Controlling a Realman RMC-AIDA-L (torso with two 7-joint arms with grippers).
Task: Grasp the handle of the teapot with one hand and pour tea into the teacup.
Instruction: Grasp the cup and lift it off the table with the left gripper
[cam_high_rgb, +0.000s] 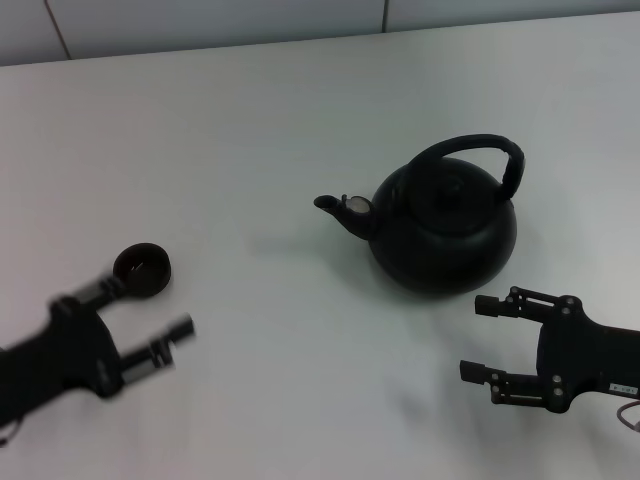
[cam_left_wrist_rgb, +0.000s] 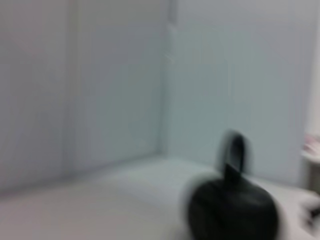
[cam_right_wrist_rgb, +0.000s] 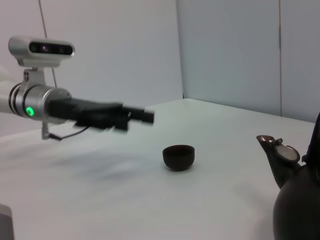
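Note:
The matte-black teapot (cam_high_rgb: 445, 228) stands on the white table, right of centre, its spout (cam_high_rgb: 340, 207) pointing left. Its arched black handle (cam_high_rgb: 468, 142) stands upright over the lid. The small dark teacup (cam_high_rgb: 142, 268) sits at the left. My left gripper (cam_high_rgb: 150, 307) is open and blurred, with one finger (cam_high_rgb: 105, 288) just beside the cup. My right gripper (cam_high_rgb: 475, 338) is open and empty, low on the table in front of the teapot, apart from it. The right wrist view shows the teacup (cam_right_wrist_rgb: 178, 156), the spout (cam_right_wrist_rgb: 274, 150) and the left gripper (cam_right_wrist_rgb: 136, 116). The left wrist view shows the teapot (cam_left_wrist_rgb: 232, 210), blurred.
The white table (cam_high_rgb: 300, 120) runs back to a pale wall at its far edge. A corner of the walls shows behind the table in the right wrist view.

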